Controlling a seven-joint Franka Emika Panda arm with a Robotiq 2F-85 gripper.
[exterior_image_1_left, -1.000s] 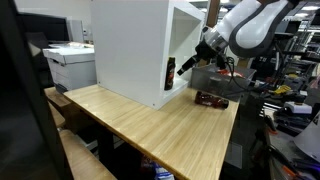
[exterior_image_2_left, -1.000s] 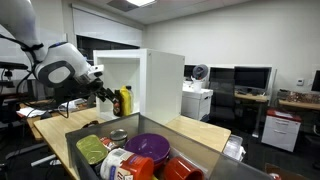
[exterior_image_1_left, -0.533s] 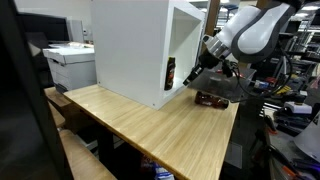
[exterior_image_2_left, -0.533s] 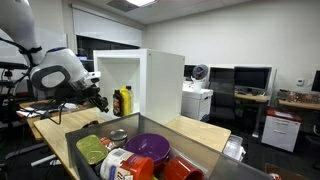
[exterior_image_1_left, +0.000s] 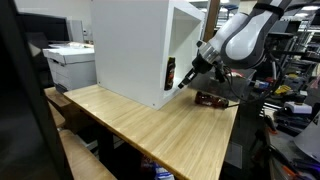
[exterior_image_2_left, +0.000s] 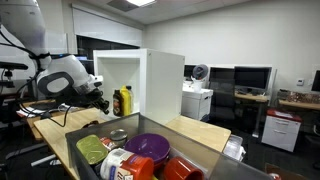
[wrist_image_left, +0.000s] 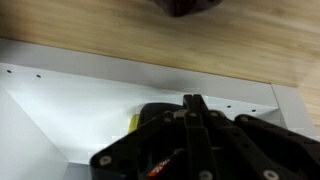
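Note:
My gripper (exterior_image_1_left: 184, 83) hangs just outside the open front of the white cabinet (exterior_image_1_left: 130, 50) on the wooden table (exterior_image_1_left: 150, 130). Its fingers are pressed flat together with nothing between them, as the wrist view shows for the gripper (wrist_image_left: 193, 100). Inside the cabinet stands a dark bottle (exterior_image_1_left: 170, 73); an exterior view shows it as the dark bottle (exterior_image_2_left: 117, 102) beside a yellow bottle (exterior_image_2_left: 125, 101). There the gripper (exterior_image_2_left: 103, 101) sits a little in front of both bottles, apart from them. A dark red bottle (exterior_image_1_left: 210, 98) lies on the table beneath the arm.
A grey bin (exterior_image_2_left: 215, 152) in the foreground holds a purple bowl (exterior_image_2_left: 152, 146), a green item (exterior_image_2_left: 92, 149), a can (exterior_image_2_left: 119, 135) and a red cup (exterior_image_2_left: 180, 168). A white box (exterior_image_1_left: 70, 62) stands beyond the cabinet. Desks with monitors (exterior_image_2_left: 250, 78) fill the room behind.
The jaws went from wide open to fully shut on nothing. The arm moved down in front of the cabinet opening and the bottles.

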